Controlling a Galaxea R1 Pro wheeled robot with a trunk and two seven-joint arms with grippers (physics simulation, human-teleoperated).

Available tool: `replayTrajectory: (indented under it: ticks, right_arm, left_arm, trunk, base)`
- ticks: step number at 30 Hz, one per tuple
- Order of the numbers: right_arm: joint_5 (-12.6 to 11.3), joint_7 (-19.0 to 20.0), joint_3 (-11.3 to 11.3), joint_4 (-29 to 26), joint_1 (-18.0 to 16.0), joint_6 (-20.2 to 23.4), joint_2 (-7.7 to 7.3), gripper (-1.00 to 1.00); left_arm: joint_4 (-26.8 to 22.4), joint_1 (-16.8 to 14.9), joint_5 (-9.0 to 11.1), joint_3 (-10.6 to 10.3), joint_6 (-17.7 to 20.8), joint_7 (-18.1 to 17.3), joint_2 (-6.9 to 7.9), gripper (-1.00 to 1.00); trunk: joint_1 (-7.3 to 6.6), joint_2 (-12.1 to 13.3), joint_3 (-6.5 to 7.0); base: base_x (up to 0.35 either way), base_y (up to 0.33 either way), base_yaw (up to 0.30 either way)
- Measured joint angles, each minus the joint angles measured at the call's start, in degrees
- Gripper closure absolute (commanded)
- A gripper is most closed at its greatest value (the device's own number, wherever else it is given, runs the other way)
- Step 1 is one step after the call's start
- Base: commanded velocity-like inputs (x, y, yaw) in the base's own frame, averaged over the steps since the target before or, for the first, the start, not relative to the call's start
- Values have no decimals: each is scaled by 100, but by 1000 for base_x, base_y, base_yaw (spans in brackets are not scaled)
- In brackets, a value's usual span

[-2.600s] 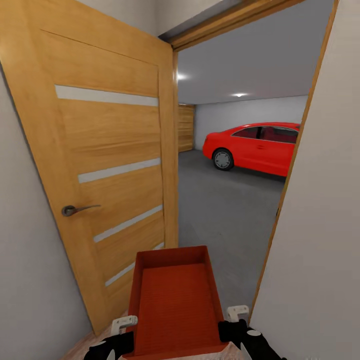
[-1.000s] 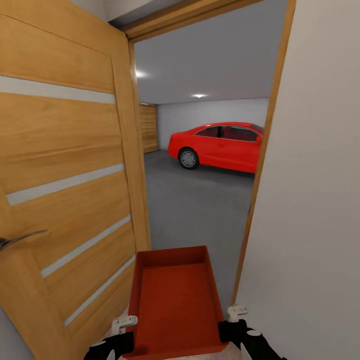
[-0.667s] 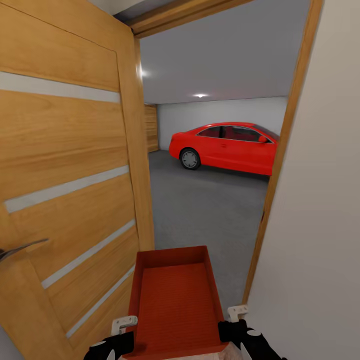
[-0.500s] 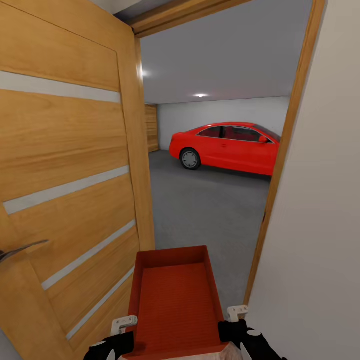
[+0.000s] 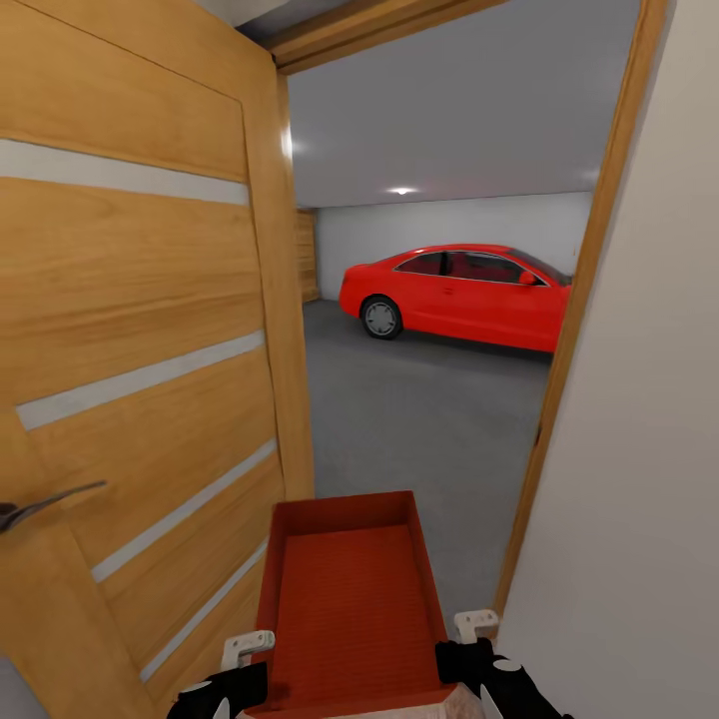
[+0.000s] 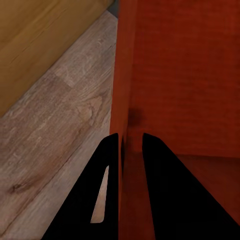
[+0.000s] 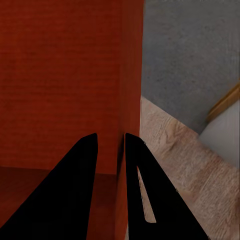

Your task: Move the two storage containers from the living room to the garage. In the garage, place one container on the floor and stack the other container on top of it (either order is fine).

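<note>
Red car [image 5: 469, 295] loses its front behind the door frame [image 5: 584, 300]; door handle [image 5: 45, 502] is clipped at the edge; storage container [image 5: 350, 599] runs off the bottom.

Grey garage floor [image 5: 419, 409], red car [image 5: 464, 295] parked on it

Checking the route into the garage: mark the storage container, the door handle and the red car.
storage container [image 5: 352, 599], head view, on its ribbed inner bottom.
door handle [image 5: 50, 503], head view, on the metal lever.
red car [image 5: 469, 300], head view, on its side door panel.
</note>
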Motion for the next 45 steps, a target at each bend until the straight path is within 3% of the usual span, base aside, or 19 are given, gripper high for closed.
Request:
replayTrajectory:
  ticks: [17, 45]
  right_arm:
    - [-2, -1, -3, -1, 3, 1, 1, 100]
    - [-11, -5, 5, -2, 3, 3, 0, 100]
  left_arm:
    - [3, 0, -3, -2, 0, -2, 1, 100]
    - [6, -1, 2, -4, -2, -4, 4, 100]
  trunk:
    - [1, 0, 0]
    - [1, 0, 0]
  base:
    - [54, 101, -4]
    - [0, 0, -259]
